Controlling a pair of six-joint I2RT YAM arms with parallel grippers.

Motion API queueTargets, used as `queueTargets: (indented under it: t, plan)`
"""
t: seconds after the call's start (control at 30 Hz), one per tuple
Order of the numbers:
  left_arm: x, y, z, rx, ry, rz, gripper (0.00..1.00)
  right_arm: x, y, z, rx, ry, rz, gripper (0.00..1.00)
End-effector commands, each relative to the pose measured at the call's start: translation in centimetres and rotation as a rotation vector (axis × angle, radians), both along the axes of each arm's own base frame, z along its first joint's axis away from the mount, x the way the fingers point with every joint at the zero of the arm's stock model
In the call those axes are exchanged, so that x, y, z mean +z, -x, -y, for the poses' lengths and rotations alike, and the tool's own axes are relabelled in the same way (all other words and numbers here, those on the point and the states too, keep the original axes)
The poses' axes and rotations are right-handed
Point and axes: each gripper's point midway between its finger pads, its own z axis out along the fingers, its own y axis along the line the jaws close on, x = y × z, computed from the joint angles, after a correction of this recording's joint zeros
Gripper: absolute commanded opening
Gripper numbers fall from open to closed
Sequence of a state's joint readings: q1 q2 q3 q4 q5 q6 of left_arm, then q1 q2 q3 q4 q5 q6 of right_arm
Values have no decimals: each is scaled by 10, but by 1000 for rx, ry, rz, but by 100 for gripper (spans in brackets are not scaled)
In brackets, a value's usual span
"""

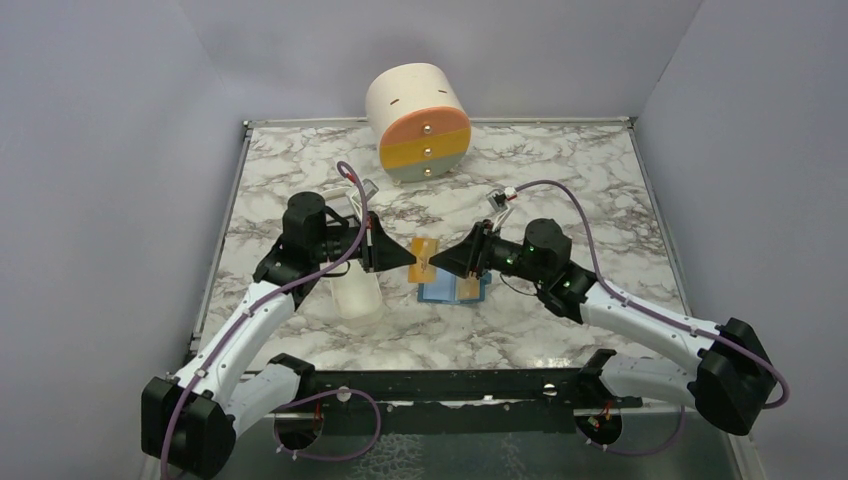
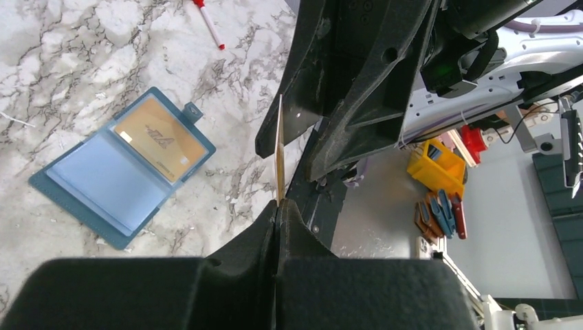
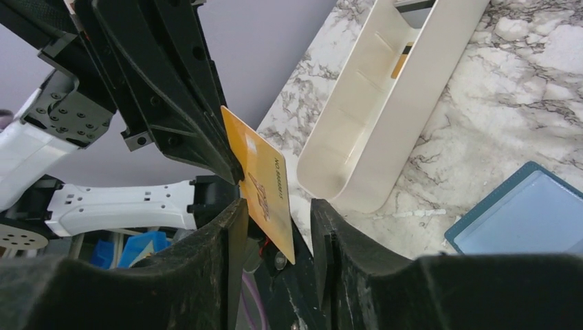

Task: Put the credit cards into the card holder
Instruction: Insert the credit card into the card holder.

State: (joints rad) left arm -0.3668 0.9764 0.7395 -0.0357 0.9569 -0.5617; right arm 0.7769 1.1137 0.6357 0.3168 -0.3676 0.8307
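Marble bench (image 1: 560,170) from above: both arms meet, a gold credit card (image 1: 424,258) bridging left tool (image 1: 403,258) and right tool (image 1: 441,262), short axis between them, with the open blue card holder (image 1: 455,291) below. Left wrist: left tool clenched on the card's edge; a second gold card (image 2: 159,141) sits pocketed. Right wrist: right tool's jaws straddle the free end, not closed.

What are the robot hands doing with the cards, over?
Left gripper shut on thin gold rectangular card. Right gripper open, straddling it. Flat blue folding card holder lies open, second gold card inside. Nothing blocking.
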Motion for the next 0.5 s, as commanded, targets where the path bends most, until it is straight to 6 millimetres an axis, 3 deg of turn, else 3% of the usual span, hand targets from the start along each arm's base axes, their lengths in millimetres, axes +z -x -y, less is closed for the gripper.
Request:
queueTargets:
  t: [0.0,0.23,0.3,0.4,0.47]
  plan:
    - [10,5,4,-37,56,12,0,12,4,-4,42,-56,35,34]
    - [0,0,4,-10,48,-28,1,12,7,-1,41,-72,48,1]
    - [-4,-2,4,3,38,-43,13,13,7,-1,41,-74,49,1]
    - [-9,-7,2,31,14,-43,41,10,6,0,32,-58,48,1]
    - [-15,-14,-1,82,-23,-42,50,5,3,1,17,-27,43,1]
